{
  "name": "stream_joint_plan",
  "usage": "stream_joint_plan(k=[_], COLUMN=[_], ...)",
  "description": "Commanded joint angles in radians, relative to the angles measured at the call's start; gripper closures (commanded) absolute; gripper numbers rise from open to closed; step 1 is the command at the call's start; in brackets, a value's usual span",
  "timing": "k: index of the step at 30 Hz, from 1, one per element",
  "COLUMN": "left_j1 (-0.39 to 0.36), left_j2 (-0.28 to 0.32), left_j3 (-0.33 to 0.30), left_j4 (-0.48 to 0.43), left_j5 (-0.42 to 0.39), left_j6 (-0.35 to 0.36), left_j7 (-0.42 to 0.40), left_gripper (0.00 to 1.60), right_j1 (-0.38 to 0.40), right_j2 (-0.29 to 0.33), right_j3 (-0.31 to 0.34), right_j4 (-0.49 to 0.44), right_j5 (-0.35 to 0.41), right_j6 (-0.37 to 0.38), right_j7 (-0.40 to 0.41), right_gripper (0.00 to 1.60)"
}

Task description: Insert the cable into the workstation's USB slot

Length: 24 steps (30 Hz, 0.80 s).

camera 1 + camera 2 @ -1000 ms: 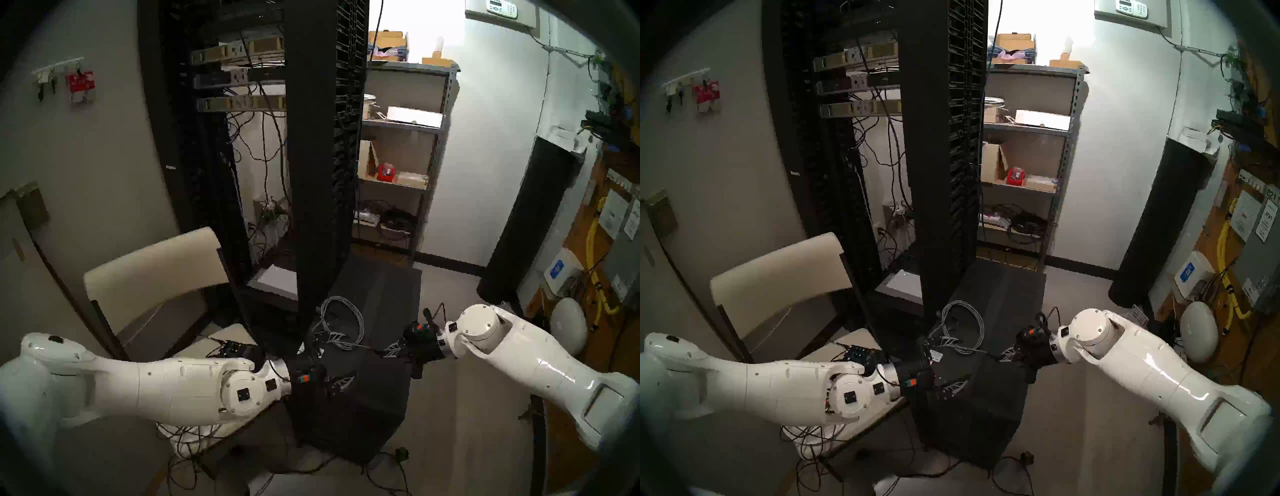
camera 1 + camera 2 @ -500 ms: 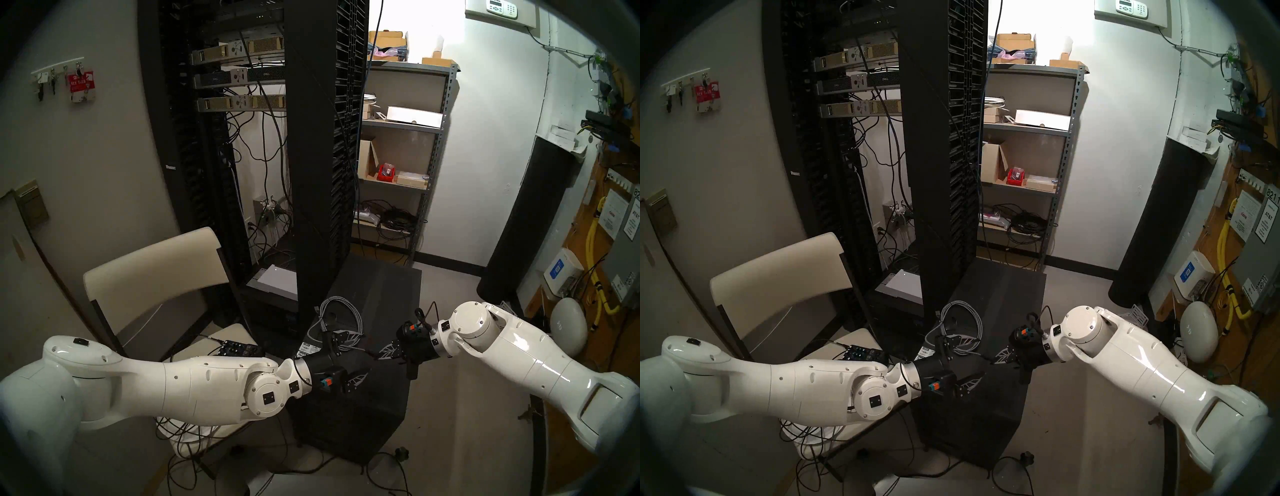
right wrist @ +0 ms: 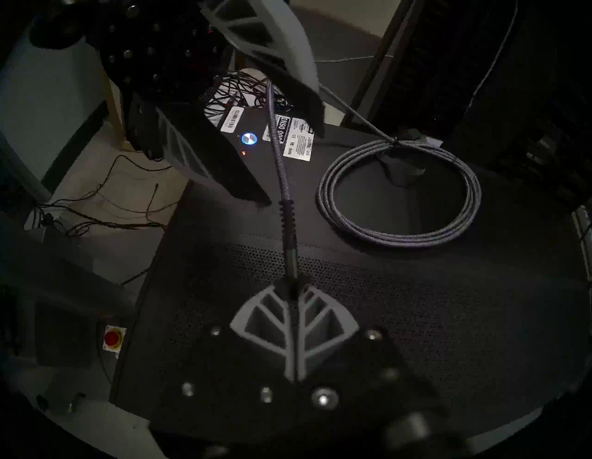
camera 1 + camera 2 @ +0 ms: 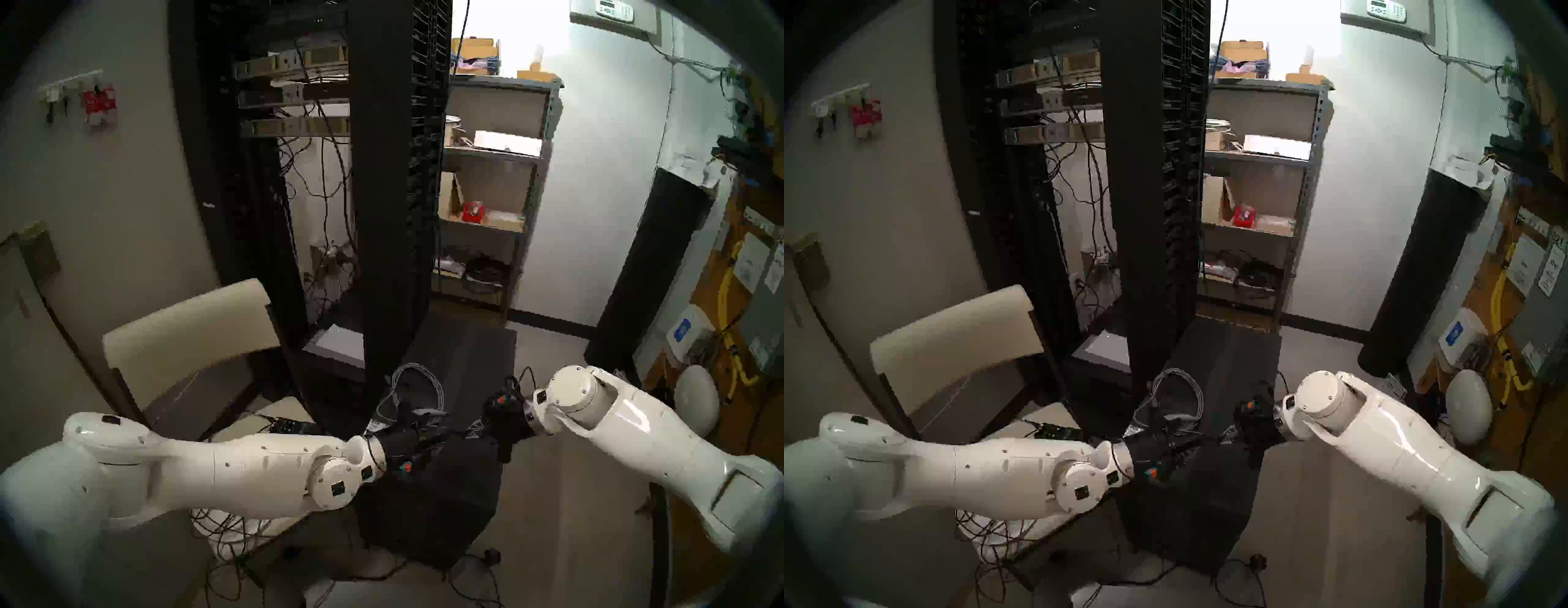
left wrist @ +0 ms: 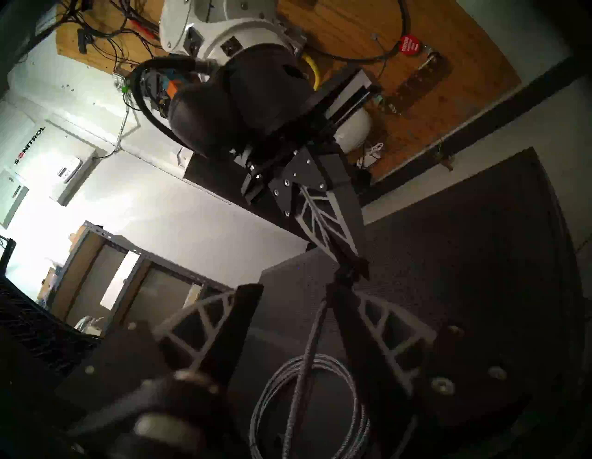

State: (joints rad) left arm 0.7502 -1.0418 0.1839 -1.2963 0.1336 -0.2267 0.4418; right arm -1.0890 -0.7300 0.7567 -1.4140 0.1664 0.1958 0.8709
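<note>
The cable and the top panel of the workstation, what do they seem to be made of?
The cable: seemingly a braided fabric sleeve, matte grey, with a woven pattern; its plug boot looks like ribbed black rubber or plastic. The workstation top: probably perforated metal or plastic mesh, matte black, with rows of fine holes.

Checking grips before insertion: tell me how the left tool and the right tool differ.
The black, grey-lattice left tool has its jaws apart and straddles the grey braided cable. The matching right tool has its jaws shut and pinches the cable's dark plug end. Both hover over the black mesh workstation.
</note>
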Motion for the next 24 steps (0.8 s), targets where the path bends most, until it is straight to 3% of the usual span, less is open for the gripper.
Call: stream_joint_plan(k=[1,6,8,10,11,24], left_j1=[-0.01,-0.01,-0.01,-0.01,-0.009,0.0], left_j2=[-0.029,-0.032,-0.032,-0.032,-0.034,-0.049], left_j3=[-0.007,-0.006,-0.006,-0.007,-0.007,-0.01], left_j4=[0.012,0.018,0.021,0.02,0.023,0.058], left_j5=[0.017,0.023,0.029,0.026,0.027,0.03], left_j6=[0.012,0.022,0.026,0.034,0.032,0.036], left_j7=[0.011,0.008,0.009,0.004,0.005,0.007], left_gripper=[0.41,0.5,0.63,0.67,0.89,0.99], right_j1=[0.016,0.022,0.025,0.025,0.026,0.019], right_j2=[0.004,0.004,0.004,0.004,0.004,-0.002], right_j3=[0.011,0.003,-0.001,-0.001,-0.001,0.005], right_j4=[-0.029,-0.031,-0.038,-0.04,-0.042,-0.056], right_j5=[0.004,-0.009,-0.017,-0.018,-0.021,-0.053], right_j6=[0.004,0.014,0.022,0.024,0.025,0.035], right_j7=[0.006,0.01,0.013,0.013,0.015,0.018], right_gripper=[1.6,1.6,1.6,1.6,1.6,1.6])
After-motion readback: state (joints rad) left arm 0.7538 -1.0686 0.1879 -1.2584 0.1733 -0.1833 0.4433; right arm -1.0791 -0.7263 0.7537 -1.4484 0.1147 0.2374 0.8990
